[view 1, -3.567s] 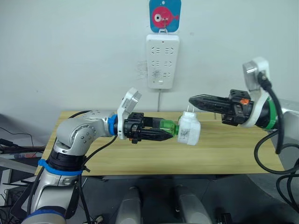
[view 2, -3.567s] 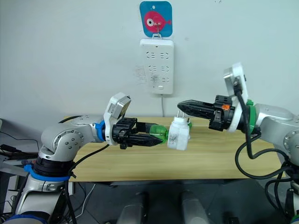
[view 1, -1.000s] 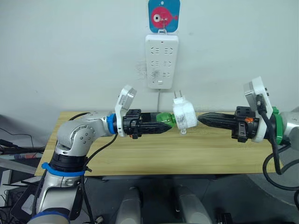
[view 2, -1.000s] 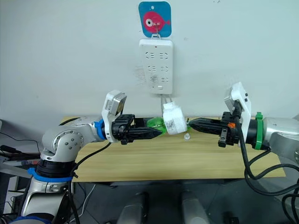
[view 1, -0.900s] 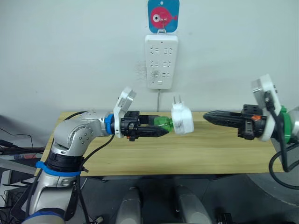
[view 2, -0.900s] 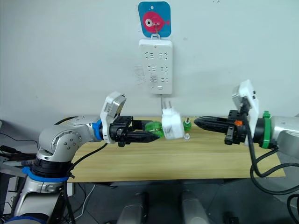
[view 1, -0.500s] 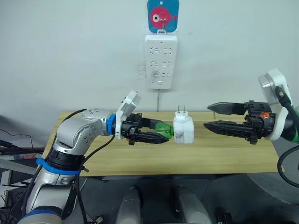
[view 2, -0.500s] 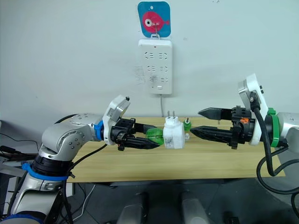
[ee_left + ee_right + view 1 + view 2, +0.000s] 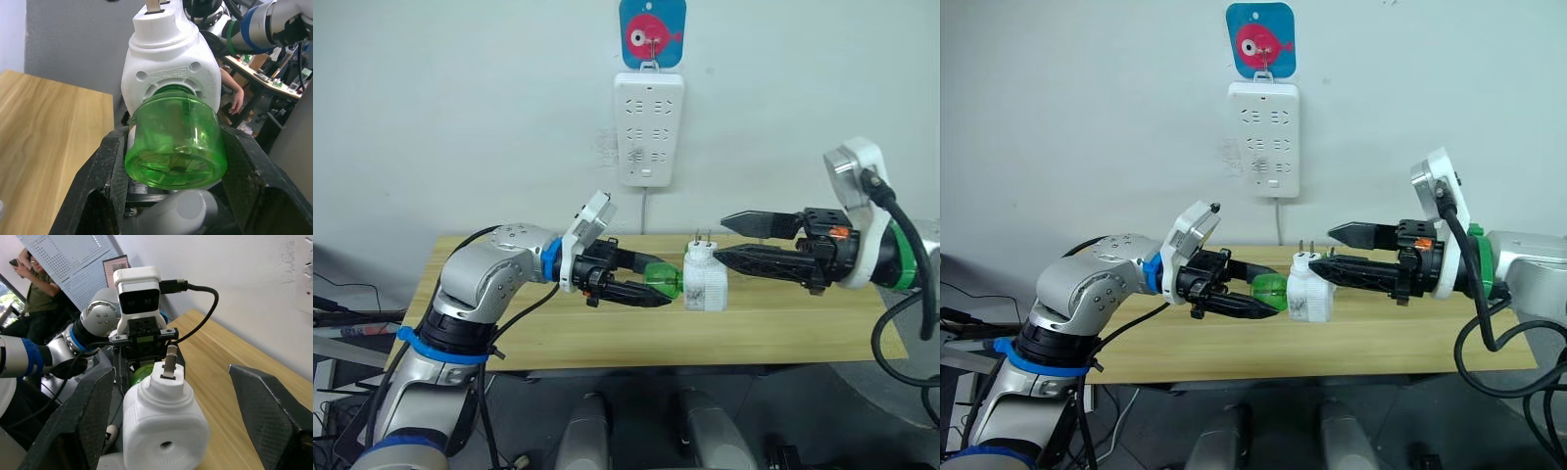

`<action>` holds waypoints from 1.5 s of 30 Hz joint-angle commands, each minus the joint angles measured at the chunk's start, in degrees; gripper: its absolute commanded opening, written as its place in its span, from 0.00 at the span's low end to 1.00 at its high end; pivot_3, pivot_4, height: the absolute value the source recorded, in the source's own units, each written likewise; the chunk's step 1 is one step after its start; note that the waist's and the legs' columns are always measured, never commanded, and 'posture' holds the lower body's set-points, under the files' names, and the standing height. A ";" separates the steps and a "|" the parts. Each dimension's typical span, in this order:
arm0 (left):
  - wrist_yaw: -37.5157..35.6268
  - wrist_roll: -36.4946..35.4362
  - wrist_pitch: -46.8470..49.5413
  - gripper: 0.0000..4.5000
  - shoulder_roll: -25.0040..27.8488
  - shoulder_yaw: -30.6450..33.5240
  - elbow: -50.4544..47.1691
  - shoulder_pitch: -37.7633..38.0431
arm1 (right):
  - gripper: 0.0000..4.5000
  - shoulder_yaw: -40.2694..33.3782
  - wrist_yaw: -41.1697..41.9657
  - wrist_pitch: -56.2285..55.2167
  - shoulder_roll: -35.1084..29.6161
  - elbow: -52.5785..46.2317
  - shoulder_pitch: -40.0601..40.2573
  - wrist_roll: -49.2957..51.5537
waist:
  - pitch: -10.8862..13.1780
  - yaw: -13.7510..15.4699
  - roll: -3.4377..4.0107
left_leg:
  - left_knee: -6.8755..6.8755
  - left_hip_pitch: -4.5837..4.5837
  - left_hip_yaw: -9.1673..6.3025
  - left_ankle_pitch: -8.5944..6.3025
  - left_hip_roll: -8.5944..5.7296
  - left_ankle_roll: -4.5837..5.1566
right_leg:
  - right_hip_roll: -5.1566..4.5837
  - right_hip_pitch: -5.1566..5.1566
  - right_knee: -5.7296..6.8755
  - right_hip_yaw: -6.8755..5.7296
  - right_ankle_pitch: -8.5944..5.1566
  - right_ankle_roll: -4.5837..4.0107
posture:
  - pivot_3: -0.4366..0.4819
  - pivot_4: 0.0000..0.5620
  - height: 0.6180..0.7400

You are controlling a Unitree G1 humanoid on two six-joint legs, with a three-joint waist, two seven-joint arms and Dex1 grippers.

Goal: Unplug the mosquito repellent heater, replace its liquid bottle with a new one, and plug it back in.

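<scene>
We see the mosquito repellent heater (image 9: pixel 705 285) in plain white with pale metal prongs, and its liquid bottle (image 9: pixel 174 142) in clear bright green. Both grippers have black fingers (image 9: pixel 83 421). The table (image 9: pixel 793 333) is light wood with a faint grain. The power strip (image 9: pixel 648 127) is white, beneath a blue card (image 9: pixel 652 32) bearing a pink fish.

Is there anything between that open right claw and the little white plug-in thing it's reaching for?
Nothing visible. The right gripper is open, its fingers either side of the mosquito repellent heater, with clear air between. The left gripper holds the heater's green bottle from the opposite side.
</scene>
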 commanded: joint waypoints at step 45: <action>7.38 2.38 -4.09 0.52 -6.69 2.89 4.57 -4.87 | 0.00 4.66 13.70 3.82 1.44 -4.86 -3.94 -11.15 | -0.01 -0.58 0.01 | -0.02 -0.02 -0.02 0.00 0.00 0.01 | 0.00 -0.04 0.03 -0.02 0.00 0.00 | 0.35 0.32 1.00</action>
